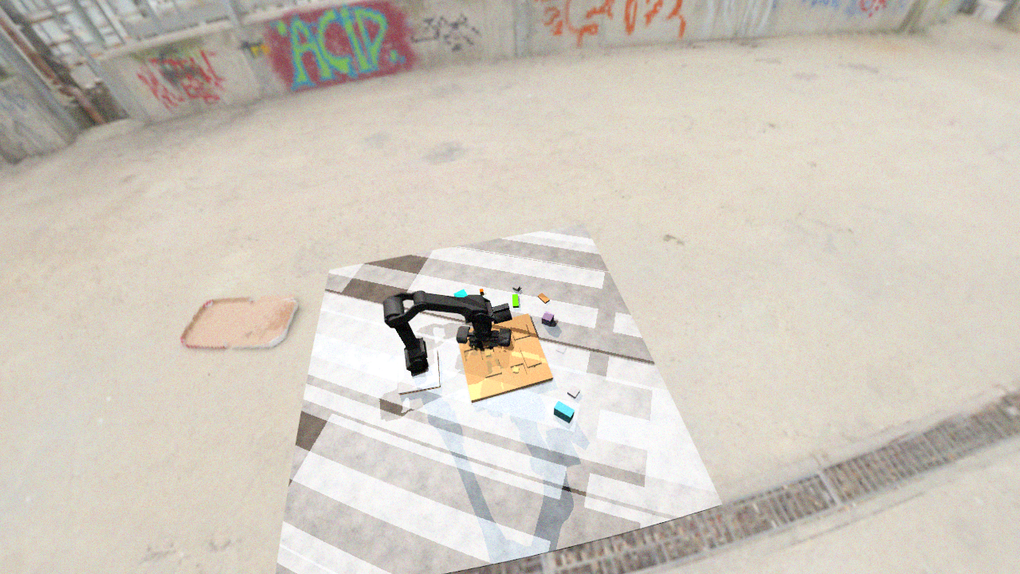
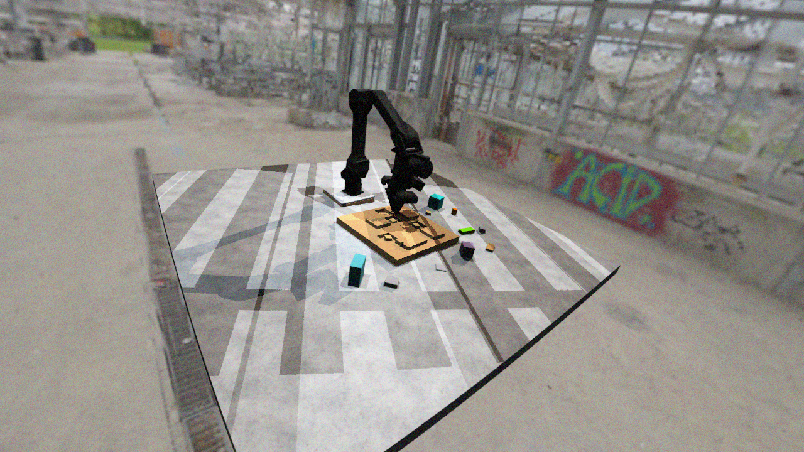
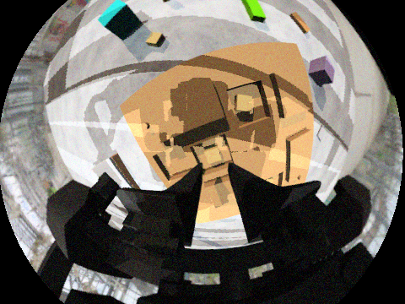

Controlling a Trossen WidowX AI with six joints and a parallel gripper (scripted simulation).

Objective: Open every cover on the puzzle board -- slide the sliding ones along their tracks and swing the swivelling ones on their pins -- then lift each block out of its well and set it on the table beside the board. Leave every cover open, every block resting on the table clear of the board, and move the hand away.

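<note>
The wooden puzzle board (image 1: pixel 492 390) (image 2: pixel 368 233) (image 3: pixel 276 55) lies flat in front of the arm base. My gripper (image 2: pixel 397 211) (image 3: pixel 215 165) is partly open and empty, with its fingertips low over the board. Just beyond the tips, a tan block (image 3: pixel 212 154) sits in an uncovered well. A second tan block (image 3: pixel 244 103) sits in another open well. A third block (image 1: pixel 515 368) (image 2: pixel 387 236) shows in a well farther from the arm. A wide flat cover (image 3: pixel 200 111) lies in shadow beside the first well. One tan block (image 2: pixel 428 213) (image 3: pixel 155 39) rests on the table off the board.
A cyan cube (image 1: pixel 460 293) (image 2: pixel 435 201) (image 3: pixel 122 21), a green bar (image 1: pixel 515 300) (image 2: pixel 466 230) (image 3: pixel 254 10) and a purple cube (image 1: pixel 547 319) (image 2: pixel 467 250) (image 3: pixel 321 69) lie around the board. A taller cyan block (image 1: pixel 563 410) (image 2: pixel 357 269) stands by a small pale piece (image 2: pixel 391 284).
</note>
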